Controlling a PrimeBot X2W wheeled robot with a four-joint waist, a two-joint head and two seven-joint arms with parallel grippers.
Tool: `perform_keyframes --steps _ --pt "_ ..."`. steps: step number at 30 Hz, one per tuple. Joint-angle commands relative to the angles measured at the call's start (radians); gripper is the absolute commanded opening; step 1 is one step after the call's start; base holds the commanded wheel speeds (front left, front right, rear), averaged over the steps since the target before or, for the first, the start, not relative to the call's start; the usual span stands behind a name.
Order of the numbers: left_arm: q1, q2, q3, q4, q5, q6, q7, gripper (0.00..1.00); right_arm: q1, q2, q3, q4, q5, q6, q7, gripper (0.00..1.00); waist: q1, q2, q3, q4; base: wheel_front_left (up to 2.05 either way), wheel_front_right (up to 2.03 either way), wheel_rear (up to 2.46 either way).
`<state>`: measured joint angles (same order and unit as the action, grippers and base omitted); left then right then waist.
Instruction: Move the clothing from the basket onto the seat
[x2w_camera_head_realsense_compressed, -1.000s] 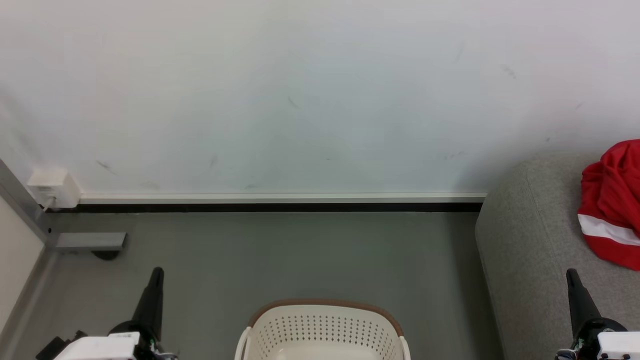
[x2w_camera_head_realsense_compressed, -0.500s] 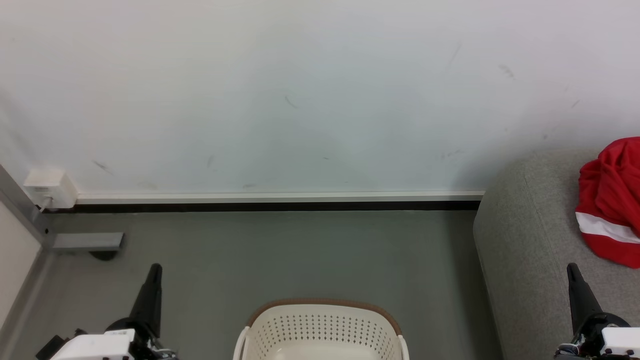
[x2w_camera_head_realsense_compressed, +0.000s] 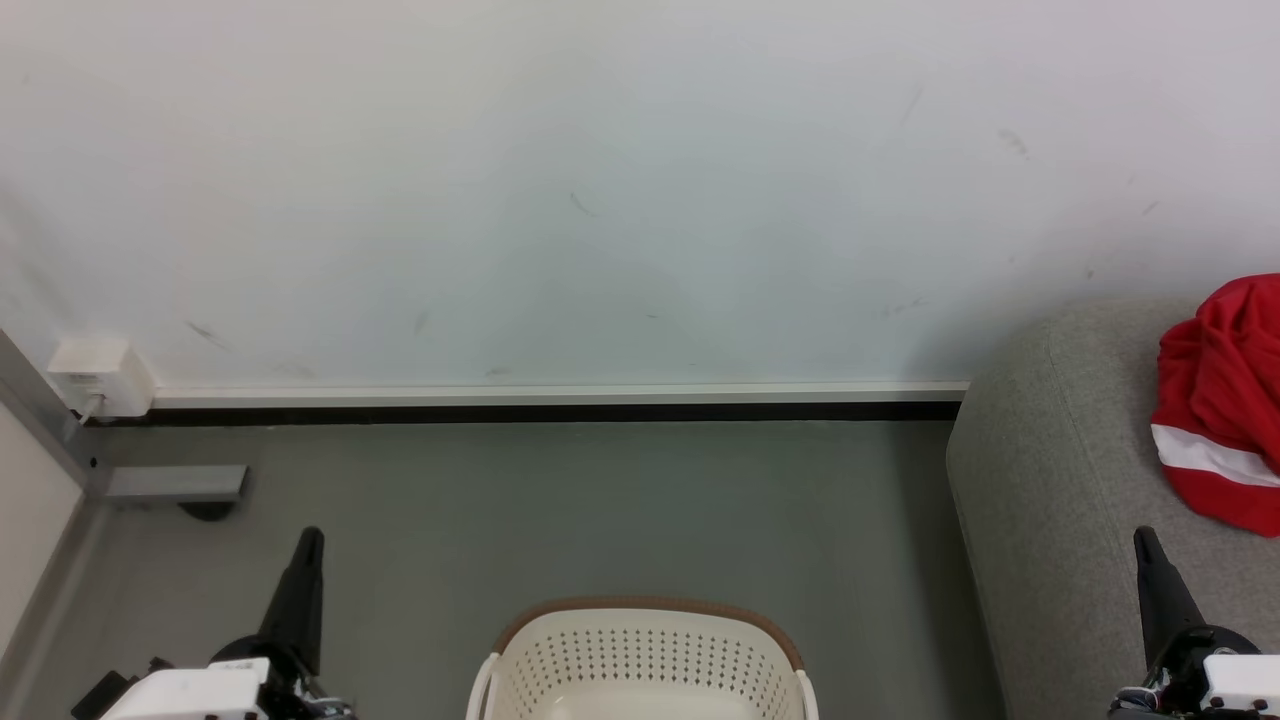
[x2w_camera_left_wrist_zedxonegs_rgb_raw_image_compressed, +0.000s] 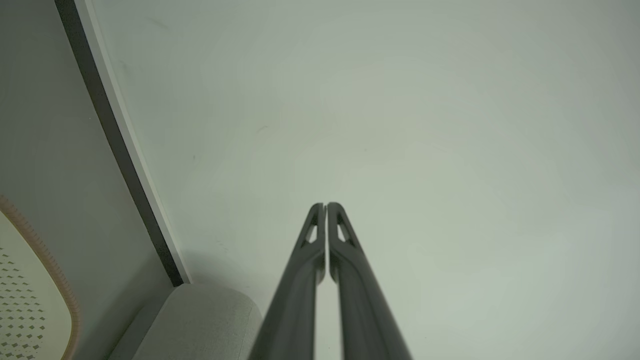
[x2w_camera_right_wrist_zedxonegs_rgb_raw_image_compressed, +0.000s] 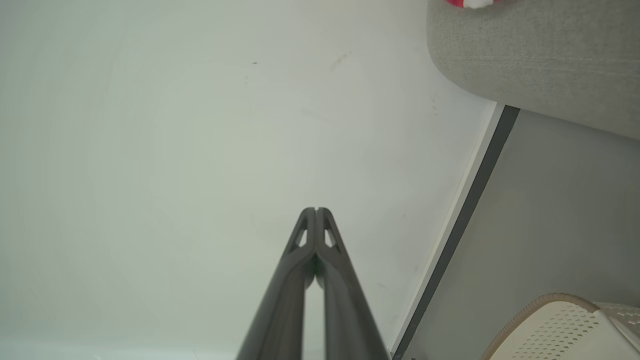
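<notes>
The red clothing (x2w_camera_head_realsense_compressed: 1225, 400) with a white band lies bunched on the grey seat (x2w_camera_head_realsense_compressed: 1050, 470) at the right edge of the head view; a sliver of the clothing (x2w_camera_right_wrist_zedxonegs_rgb_raw_image_compressed: 467, 2) tops the right wrist view. The cream basket (x2w_camera_head_realsense_compressed: 645, 660) with a brown rim stands on the floor at bottom centre, and what I see of its inside holds nothing. My left gripper (x2w_camera_head_realsense_compressed: 310, 540) is shut and empty, left of the basket. My right gripper (x2w_camera_head_realsense_compressed: 1142, 540) is shut and empty, over the seat's front part. Both point at the wall (x2w_camera_left_wrist_zedxonegs_rgb_raw_image_compressed: 325, 205) (x2w_camera_right_wrist_zedxonegs_rgb_raw_image_compressed: 316, 210).
A white wall with a dark skirting strip (x2w_camera_head_realsense_compressed: 550, 412) runs behind the grey floor. A white socket box (x2w_camera_head_realsense_compressed: 100, 375) and a grey metal foot (x2w_camera_head_realsense_compressed: 175, 483) sit at the left. Open floor (x2w_camera_head_realsense_compressed: 600, 510) lies between basket and wall.
The camera shifted slightly a second ago, so the whole picture slid a little. Nothing has moved in the last half second.
</notes>
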<state>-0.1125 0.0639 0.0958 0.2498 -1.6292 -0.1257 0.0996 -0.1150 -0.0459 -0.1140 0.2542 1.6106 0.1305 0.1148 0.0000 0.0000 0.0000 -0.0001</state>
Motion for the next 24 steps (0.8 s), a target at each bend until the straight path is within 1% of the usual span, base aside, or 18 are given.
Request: perform_keyframes --steps 1,24 --pt "-0.006 -0.001 0.005 -0.003 0.004 -0.005 0.005 0.00 -0.007 -0.008 -0.004 -0.005 0.002 0.000 0.004 0.00 0.0000 0.0000 0.000 0.000 0.00 0.00 0.00" --pt "-0.006 -0.002 0.007 -0.002 0.007 -0.005 0.005 0.00 -0.007 -0.008 -0.004 -0.005 0.002 0.000 0.004 0.00 0.0000 0.0000 0.000 0.000 0.00 0.00 0.00"
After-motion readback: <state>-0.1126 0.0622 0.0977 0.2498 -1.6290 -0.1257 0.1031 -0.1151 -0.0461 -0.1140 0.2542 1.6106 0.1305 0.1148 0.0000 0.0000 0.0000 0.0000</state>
